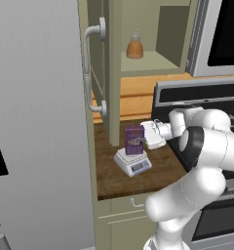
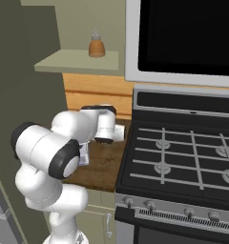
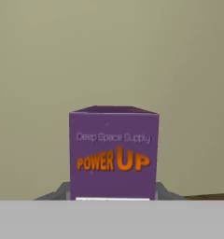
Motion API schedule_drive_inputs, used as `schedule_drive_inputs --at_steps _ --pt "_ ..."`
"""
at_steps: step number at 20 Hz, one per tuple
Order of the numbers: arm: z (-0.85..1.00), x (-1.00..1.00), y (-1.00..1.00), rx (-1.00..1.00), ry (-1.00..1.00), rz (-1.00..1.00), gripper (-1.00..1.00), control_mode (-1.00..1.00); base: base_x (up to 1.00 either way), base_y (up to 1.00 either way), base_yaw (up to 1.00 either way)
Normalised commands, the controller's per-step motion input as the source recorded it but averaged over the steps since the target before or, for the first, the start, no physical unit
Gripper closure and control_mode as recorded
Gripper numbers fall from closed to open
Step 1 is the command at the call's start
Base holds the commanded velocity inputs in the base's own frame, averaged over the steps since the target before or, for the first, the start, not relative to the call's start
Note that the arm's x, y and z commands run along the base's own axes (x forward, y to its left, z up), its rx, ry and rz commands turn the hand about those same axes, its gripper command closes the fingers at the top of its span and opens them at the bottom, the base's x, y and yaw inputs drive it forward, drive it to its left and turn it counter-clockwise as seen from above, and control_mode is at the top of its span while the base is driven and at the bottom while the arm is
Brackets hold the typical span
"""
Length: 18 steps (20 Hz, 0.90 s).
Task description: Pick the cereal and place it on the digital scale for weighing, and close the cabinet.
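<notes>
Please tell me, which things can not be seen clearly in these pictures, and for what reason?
- Jaws: in the left base view the cereal hides one of them; open or shut cannot be told.
- Digital scale: its display is too small to read; in the right base view the arm covers it.
- Cereal: in the hand view the grey band cuts off its base.
- Cabinet: the picture's top edge cuts it.
</notes>
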Motion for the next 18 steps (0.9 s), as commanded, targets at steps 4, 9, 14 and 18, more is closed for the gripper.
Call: schedule_drive_inputs --at_steps 4,9,14,18 --pt "-0.28 0.01 0.04 0.0 -0.04 0.0 1.0 -1.0 0.0 0.0 0.0" --pt "-0.01 0.09 0.07 0.0 0.0 0.0 1.0 -1.0 0.0 0.0 0.0" --pt "0.0 0.01 0.14 0.0 0.0 0.0 1.0 -1.0 0.0 0.0 0.0" --pt "0.0 0.0 0.07 0.0 0.0 0.0 1.0 -1.0 0.0 0.0 0.0"
